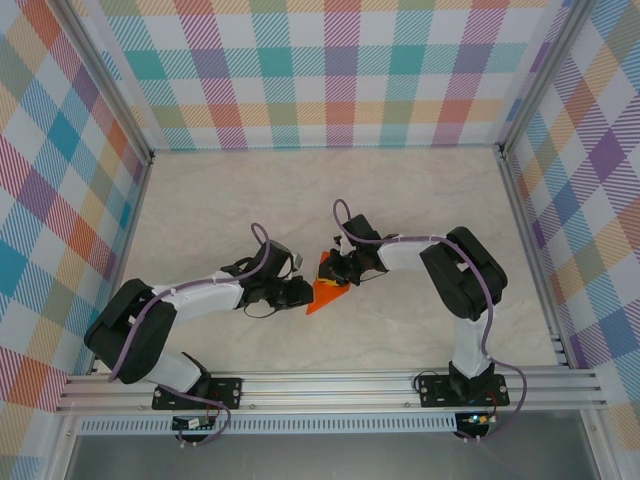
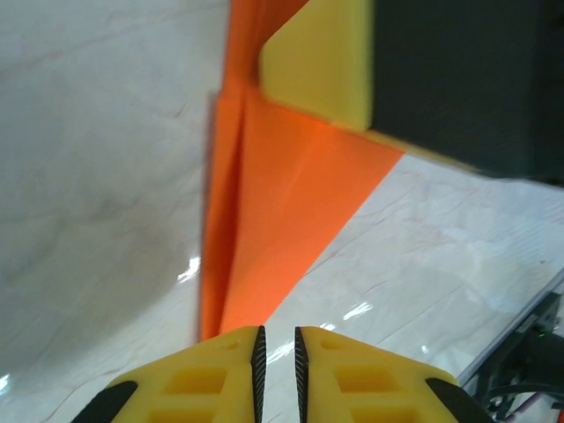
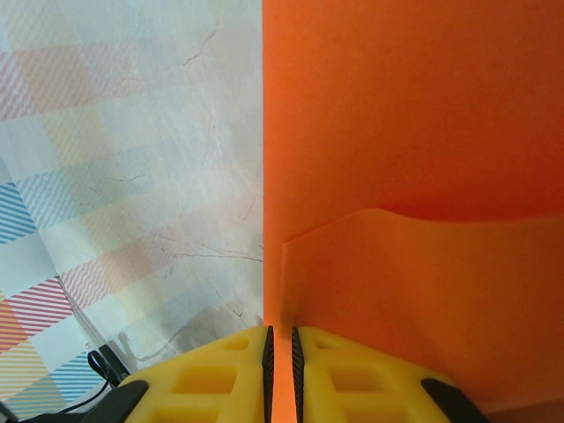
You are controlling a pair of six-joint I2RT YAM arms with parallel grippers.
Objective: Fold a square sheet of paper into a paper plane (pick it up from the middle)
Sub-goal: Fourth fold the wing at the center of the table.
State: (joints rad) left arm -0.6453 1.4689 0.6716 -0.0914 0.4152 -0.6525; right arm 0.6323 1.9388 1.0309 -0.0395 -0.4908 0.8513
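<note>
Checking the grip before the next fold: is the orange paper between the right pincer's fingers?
No, the orange paper only shows through the narrow slit of the right pincer, lying beneath its yellow halves.

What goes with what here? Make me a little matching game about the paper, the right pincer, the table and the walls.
1. paper
2. right pincer
3. table
4. walls

a. pale, marble-look
b. bright orange, creased
c. pastel checks
d. slightly open over the paper

Pairs: 1-b, 2-d, 3-a, 4-c.
</note>
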